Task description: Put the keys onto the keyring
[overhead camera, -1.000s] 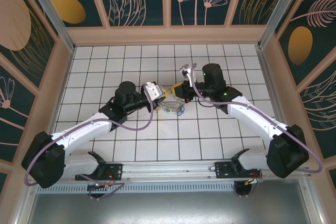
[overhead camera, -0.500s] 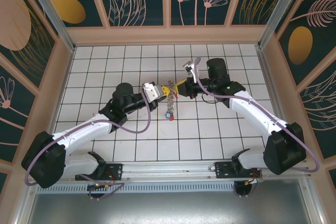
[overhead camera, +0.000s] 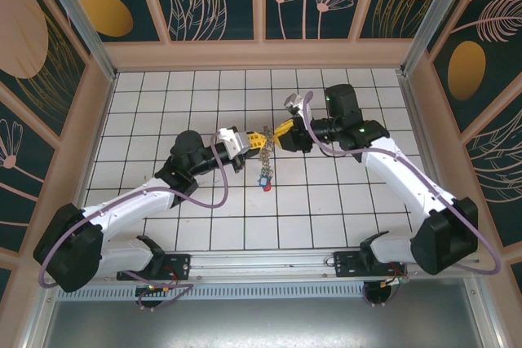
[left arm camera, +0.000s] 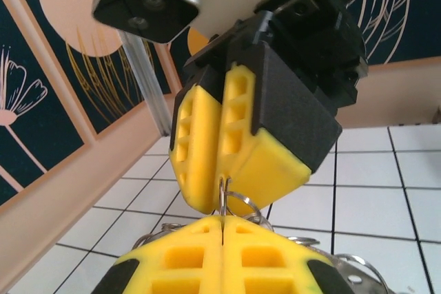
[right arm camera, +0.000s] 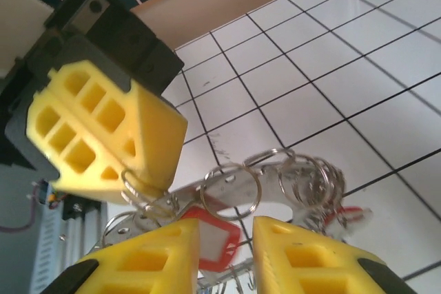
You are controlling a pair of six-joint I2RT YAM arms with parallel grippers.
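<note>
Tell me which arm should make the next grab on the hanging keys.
Right. The right gripper is open and free, with the bunch's small rings just beyond its fingertips. The left gripper is shut on one ring, holding the bunch of keys up, so it cannot let go.

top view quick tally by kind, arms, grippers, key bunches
arms: 2 (left arm, right arm)
grippers: 2 (left gripper, right gripper)
key bunch: 1
total: 5
</note>
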